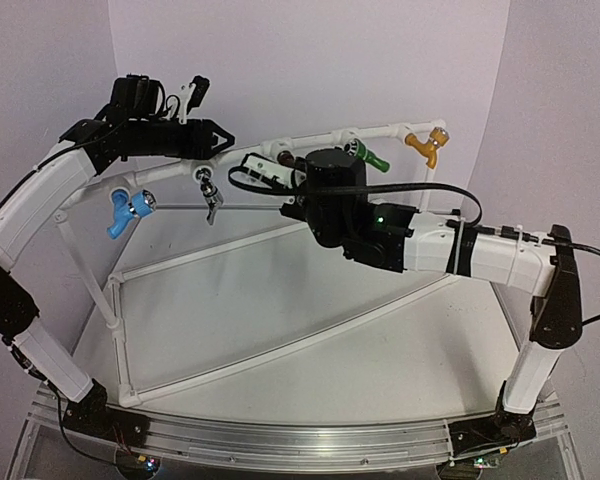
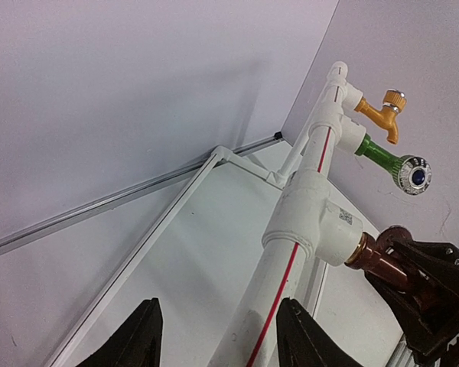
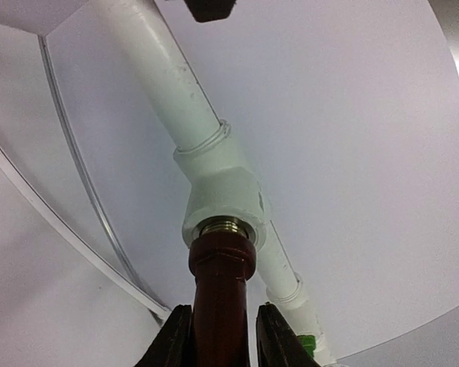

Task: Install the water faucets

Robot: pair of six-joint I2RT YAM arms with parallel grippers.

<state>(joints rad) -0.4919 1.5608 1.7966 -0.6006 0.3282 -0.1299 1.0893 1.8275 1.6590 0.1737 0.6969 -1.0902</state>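
Closest to the lens, my right gripper is clenched on the dark brown faucet, whose brass thread sits at the mouth of a white tee fitting on the pipe frame. My left gripper has its jaws apart astride that pipe, a gap showing, not clamping it. Likely trouble: turning with the faucet slightly tilted could cross-thread it, and an unbraced frame may twist, letting my grip slip round the smooth body.
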